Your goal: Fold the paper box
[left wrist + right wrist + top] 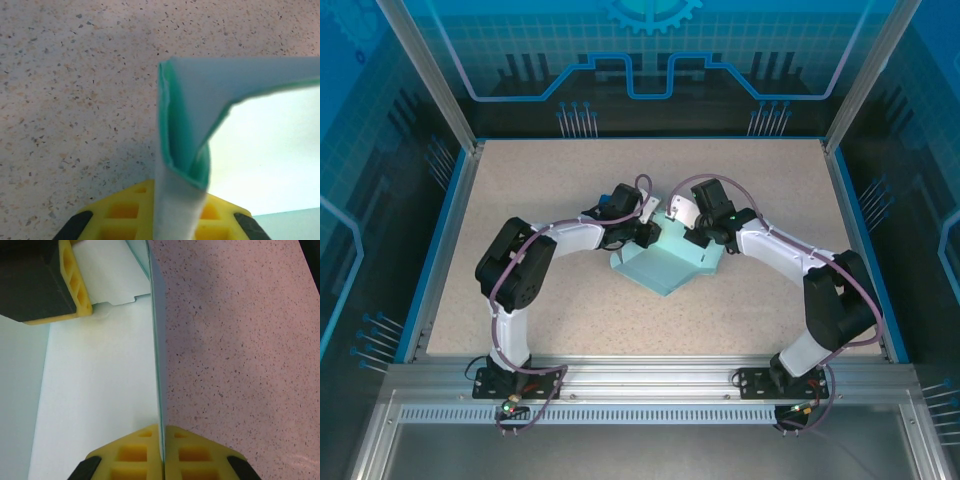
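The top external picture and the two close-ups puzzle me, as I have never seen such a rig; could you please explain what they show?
The wide picture comes from a fixed camera above and behind two robot arms, the left arm and the right arm, bolted at the near edge of a speckled table. Between them lies a pale teal paper box, partly folded. The other two pictures come from cameras on the wrists, each looking along its own yellow fingers. The left gripper is shut on a folded flap of the paper. The right gripper is shut on a thin upright sheet of it, seen edge-on.
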Available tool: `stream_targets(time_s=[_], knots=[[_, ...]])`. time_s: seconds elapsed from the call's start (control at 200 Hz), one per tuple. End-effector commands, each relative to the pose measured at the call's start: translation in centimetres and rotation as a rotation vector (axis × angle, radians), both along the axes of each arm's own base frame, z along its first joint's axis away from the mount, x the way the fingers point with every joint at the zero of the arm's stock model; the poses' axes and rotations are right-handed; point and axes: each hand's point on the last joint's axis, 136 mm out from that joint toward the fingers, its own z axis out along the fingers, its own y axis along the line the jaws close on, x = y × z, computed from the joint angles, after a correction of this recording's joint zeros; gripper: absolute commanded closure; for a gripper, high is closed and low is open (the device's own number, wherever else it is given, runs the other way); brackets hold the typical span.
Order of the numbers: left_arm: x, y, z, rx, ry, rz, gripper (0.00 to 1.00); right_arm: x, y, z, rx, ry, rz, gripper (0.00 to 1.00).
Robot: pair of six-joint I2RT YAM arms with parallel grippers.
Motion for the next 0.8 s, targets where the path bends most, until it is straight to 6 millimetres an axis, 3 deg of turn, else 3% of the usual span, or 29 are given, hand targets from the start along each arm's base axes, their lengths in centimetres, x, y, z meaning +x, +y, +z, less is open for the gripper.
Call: stream_targets(time_s=[0.0, 0.205, 0.37, 0.45, 0.57, 0.795], knots=[[1.6, 2.6, -1.0, 0.088, 0.016, 0.164, 0.93, -0.3, 0.9, 2.2, 0.061, -0.051, 0.004, 1.0], [3.0, 4.5, -1.8, 0.189, -0.018, 0.313, 1.0, -0.9, 1.5, 2.3, 0.062, -0.058, 0.013, 1.0], [2.8, 2.9, -0.7, 0.095, -0.049, 0.254, 1.0, -0.7, 0.9, 2.1, 0.048, -0.065, -0.015, 1.0], [2.6, 2.5, 0.3, 0.066, -0.075, 0.227, 1.0, -0.7, 0.4, 2.4, 0.062, -0.056, -0.043, 0.88], [2.3, 2.5, 1.6, 0.037, -0.107, 0.215, 1.0, -1.1, 0.5, 4.1, 0.151, -0.035, -0.088, 0.59], [1.6, 3.2, 3.1, 0.046, -0.131, 0.264, 1.0, -3.0, 0.7, 7.7, 0.39, 0.054, -0.252, 0.44]])
